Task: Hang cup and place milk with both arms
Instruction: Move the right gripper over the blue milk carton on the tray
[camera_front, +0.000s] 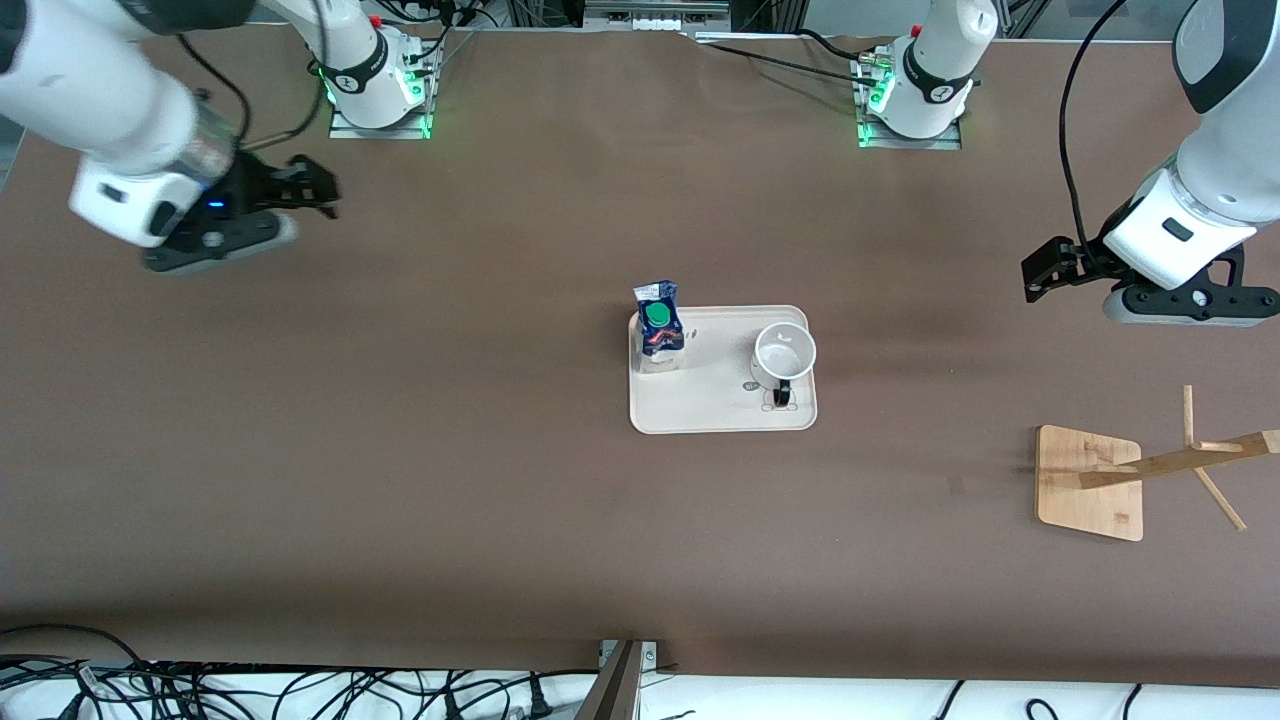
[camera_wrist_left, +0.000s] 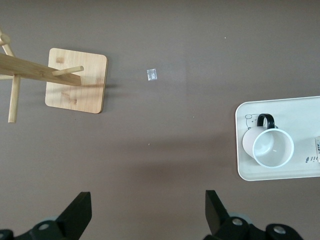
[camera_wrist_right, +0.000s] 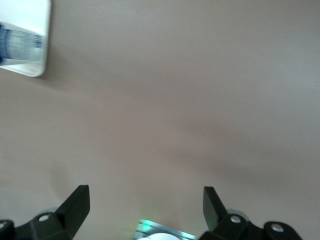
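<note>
The white cup (camera_front: 783, 357) with a black handle stands upright on a cream tray (camera_front: 722, 410) mid-table, handle toward the front camera. The milk carton (camera_front: 659, 328) with a green cap stands on the same tray, at the corner toward the right arm's end. The cup also shows in the left wrist view (camera_wrist_left: 270, 145), and the carton's edge in the right wrist view (camera_wrist_right: 20, 42). My left gripper (camera_front: 1040, 270) is open and empty over bare table at the left arm's end. My right gripper (camera_front: 315, 185) is open and empty over bare table at the right arm's end.
A wooden cup rack (camera_front: 1100, 480) with pegs stands at the left arm's end, nearer the front camera than the left gripper; it also shows in the left wrist view (camera_wrist_left: 75, 80). A small scrap (camera_wrist_left: 152, 74) lies on the brown table beside it.
</note>
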